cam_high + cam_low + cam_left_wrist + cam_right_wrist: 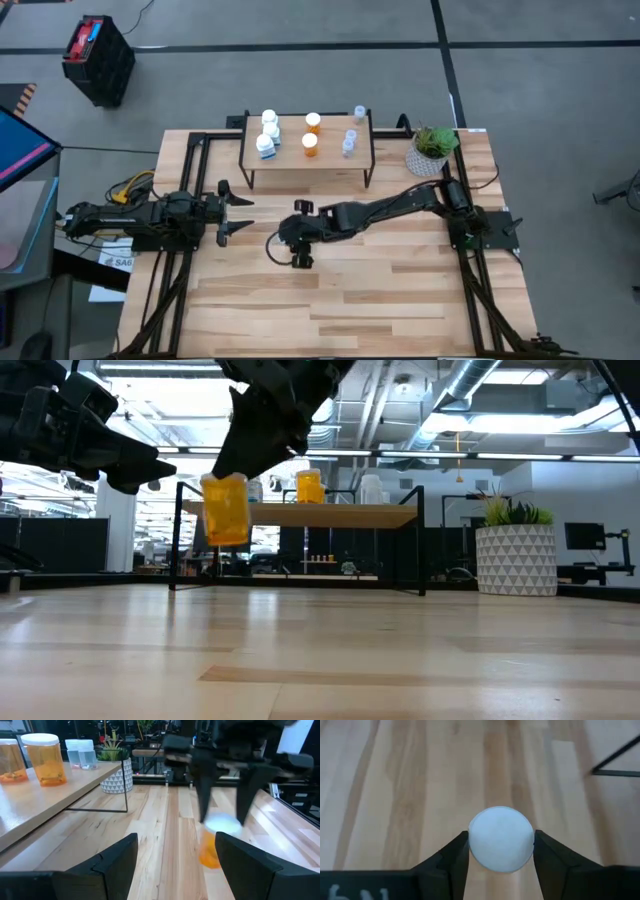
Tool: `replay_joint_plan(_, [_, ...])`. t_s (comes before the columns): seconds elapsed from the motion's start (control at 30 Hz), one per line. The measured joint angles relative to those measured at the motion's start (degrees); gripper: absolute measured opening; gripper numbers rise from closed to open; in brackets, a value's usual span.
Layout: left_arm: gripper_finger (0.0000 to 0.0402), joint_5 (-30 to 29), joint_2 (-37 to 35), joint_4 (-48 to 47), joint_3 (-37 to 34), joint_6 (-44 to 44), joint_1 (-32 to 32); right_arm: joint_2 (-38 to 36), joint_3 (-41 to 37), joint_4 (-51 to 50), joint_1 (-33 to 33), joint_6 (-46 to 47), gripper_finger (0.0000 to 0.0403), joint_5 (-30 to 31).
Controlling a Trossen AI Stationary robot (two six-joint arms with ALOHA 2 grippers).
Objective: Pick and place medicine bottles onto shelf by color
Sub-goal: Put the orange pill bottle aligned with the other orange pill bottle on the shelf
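Right pincer (501,851) clasping orange bottle (226,507), shelf (300,515) beyond.

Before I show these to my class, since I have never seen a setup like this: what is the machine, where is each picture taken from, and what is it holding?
These are two dark robot arms at a wooden table, each ending in a two-finger gripper. One picture looks straight down from above, one looks level across the tabletop, and two come from cameras on the arms' wrists.

At the back stands a small shelf with eight little medicine bottles on top: white ones at one end, orange in the middle, clear ones at the other end. A potted plant stands beside it.

The right gripper is shut on an orange bottle by its white cap, holding it above the table in front of the shelf. The left gripper waits open at the table's left side.
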Motion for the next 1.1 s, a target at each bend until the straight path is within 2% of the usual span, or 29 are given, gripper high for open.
replay_joint_plan(0.4, [0.0254, -0.01, 0.0, 0.0, 0.0, 0.41, 0.0, 0.0, 12.82, -16.26, -5.1, -4.69, 0.0195, -0.02])
replay_joint_plan(0.7, [0.0254, -0.1, 0.0, 0.01, 0.0, 0.63, 0.01, 0.0, 23.56, -25.25, -11.9, -8.64, 0.0198, -0.02])
replay_joint_plan(1.1, [0.0254, -0.19, 0.0, 0.01, 0.0, 0.65, -0.01, 0.0, 26.2, -27.51, -21.21, -8.72, 0.02, -0.33])
